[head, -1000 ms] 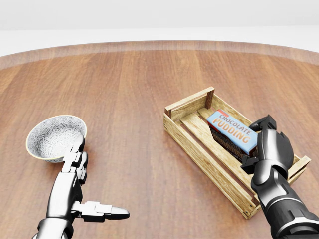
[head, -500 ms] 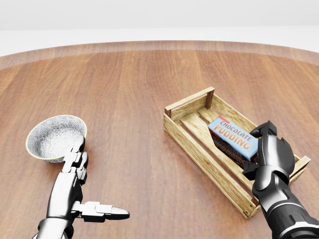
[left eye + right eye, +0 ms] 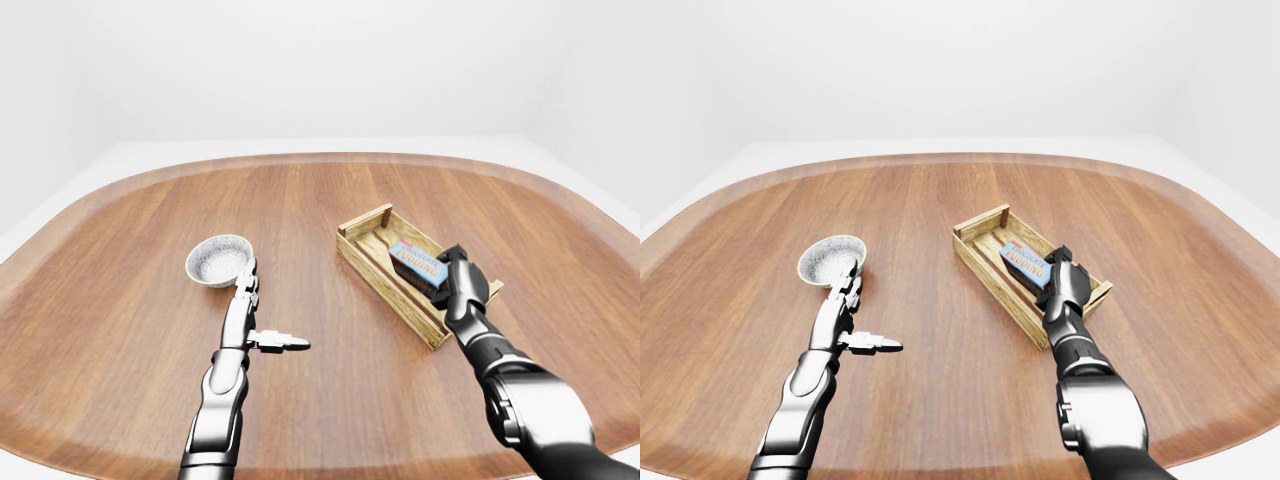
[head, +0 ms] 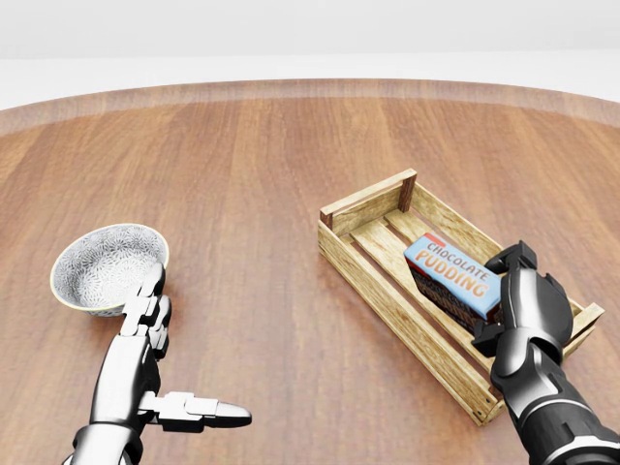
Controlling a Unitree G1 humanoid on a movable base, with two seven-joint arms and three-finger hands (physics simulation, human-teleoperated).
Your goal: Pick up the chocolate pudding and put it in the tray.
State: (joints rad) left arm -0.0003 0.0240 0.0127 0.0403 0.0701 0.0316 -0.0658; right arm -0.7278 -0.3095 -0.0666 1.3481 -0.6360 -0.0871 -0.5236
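Wood table (image 4: 242, 174), centre-right: chocolate pudding (image 4: 451, 273) has been lowered into the tray (image 4: 373, 281), tilted, right hand (image 4: 523, 305) seemingly clamped on it, release pending; left hand (image 4: 145, 334) splayed, empty.

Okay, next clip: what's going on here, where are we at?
The right hand is at the chocolate pudding box, which sits tilted inside the wooden tray on the table. Its fingers are at the box's end; whether they grip it cannot be told. The left hand is open and idle beside the patterned bowl. The placing step looks nearly done, with release pending.
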